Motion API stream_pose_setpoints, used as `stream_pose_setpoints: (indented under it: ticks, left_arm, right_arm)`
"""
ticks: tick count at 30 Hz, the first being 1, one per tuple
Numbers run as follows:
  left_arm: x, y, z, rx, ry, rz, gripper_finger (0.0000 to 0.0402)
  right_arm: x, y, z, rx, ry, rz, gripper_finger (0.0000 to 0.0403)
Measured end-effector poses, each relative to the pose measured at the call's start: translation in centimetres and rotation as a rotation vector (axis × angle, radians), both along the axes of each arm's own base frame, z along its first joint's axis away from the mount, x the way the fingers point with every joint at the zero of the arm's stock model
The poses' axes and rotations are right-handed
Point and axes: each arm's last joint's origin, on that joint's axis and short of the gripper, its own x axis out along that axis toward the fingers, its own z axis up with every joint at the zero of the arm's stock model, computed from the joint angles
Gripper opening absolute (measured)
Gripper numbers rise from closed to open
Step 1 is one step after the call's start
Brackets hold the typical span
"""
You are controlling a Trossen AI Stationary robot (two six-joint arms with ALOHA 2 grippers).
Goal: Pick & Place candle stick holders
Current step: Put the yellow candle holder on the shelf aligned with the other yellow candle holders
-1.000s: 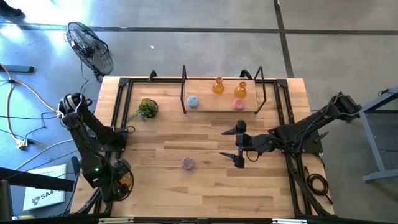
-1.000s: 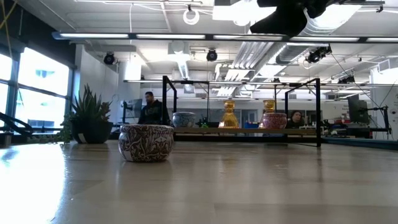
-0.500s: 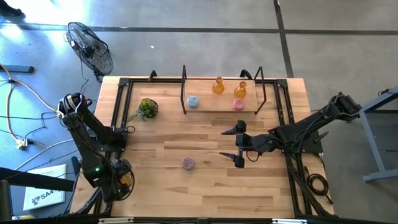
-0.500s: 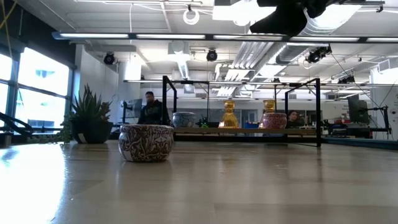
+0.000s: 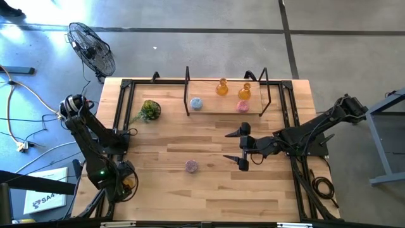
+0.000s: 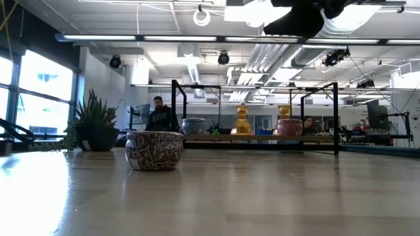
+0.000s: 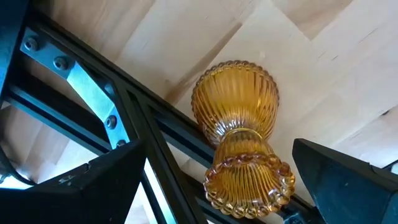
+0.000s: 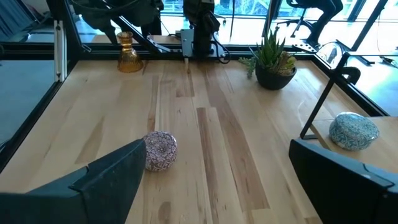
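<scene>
An amber bottle-shaped candle stick holder (image 7: 239,134) stands upright on its base at the table's near left corner (image 5: 128,182), beside the black frame rail. My left gripper (image 7: 217,152) hangs open above it, pointing down, with a finger on either side and not touching it. A round patterned lilac holder (image 5: 192,166) sits on the table's middle (image 8: 160,150). My right gripper (image 5: 243,147) waits open to its right, above the table. Two amber holders (image 5: 221,87), (image 5: 244,92), a pale blue one (image 5: 196,103) and a pink one (image 5: 242,106) stand on the far shelf.
A small green plant in a pot (image 5: 150,111) stands at the far left of the table. A black metal frame (image 5: 123,107) runs along the table's edges, and a black rack (image 5: 187,92) encloses the far shelf. A fan (image 5: 92,47) stands on the floor beyond the table.
My left gripper has sunk a little toward the amber holder at the near left corner, still open. My right arm and the holders have kept still.
</scene>
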Motion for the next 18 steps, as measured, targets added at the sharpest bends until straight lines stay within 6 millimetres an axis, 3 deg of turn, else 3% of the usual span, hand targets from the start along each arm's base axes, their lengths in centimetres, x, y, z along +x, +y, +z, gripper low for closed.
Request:
stream_pose_setpoints:
  ticks: [11,18]
  left_arm:
    - [0.36,-0.43,0.03,-0.032,-0.069,-0.021,0.0392]
    - [0.41,-0.61,0.05,-0.055,-0.067,-0.022,0.0323]
  right_arm:
    - [0.05,0.01,0.12,0.005,-0.013,0.0,0.0389]
    - [0.04,0.03,0.12,0.028,-0.015,-0.003,0.0389]
